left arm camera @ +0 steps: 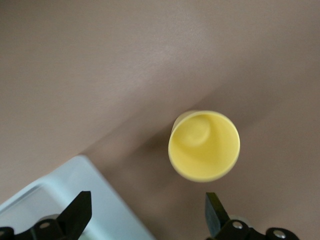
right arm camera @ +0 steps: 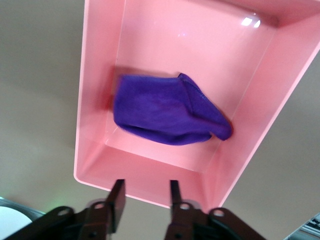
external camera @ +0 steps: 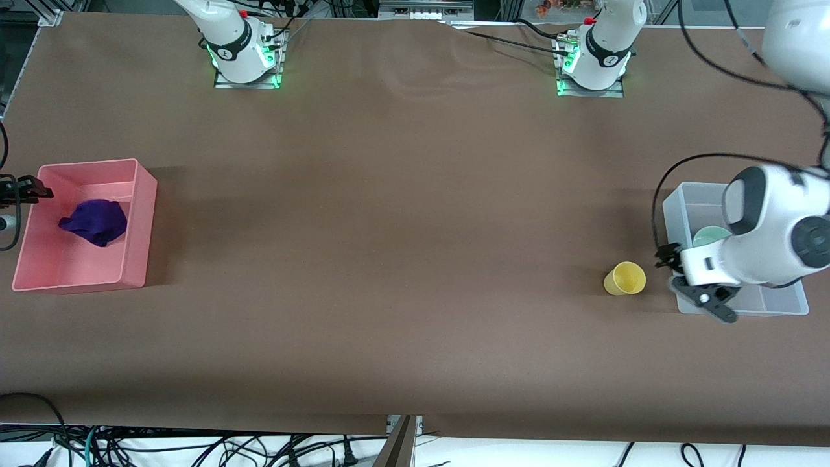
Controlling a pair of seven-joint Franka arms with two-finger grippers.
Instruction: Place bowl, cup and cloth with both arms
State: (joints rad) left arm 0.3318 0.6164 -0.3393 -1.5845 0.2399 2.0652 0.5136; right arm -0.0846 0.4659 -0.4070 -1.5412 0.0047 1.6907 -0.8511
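The purple cloth (external camera: 94, 222) lies bunched in the pink bin (external camera: 139, 227) at the right arm's end of the table; it also shows in the right wrist view (right arm camera: 167, 115). My right gripper (external camera: 32, 189) (right arm camera: 146, 197) is open and empty, over the bin's outer edge. The yellow cup (external camera: 625, 278) (left arm camera: 204, 146) stands on the table beside the clear bin (external camera: 687, 201) (left arm camera: 60, 195). The mint-green bowl (external camera: 710, 235) sits in that bin, mostly hidden by the left arm. My left gripper (external camera: 694, 285) (left arm camera: 147, 212) is open and empty, over the bin's corner next to the cup.
The brown table top (external camera: 402, 227) stretches between the two bins. The arm bases (external camera: 246, 61) stand along the edge farthest from the front camera. Cables hang below the table's near edge.
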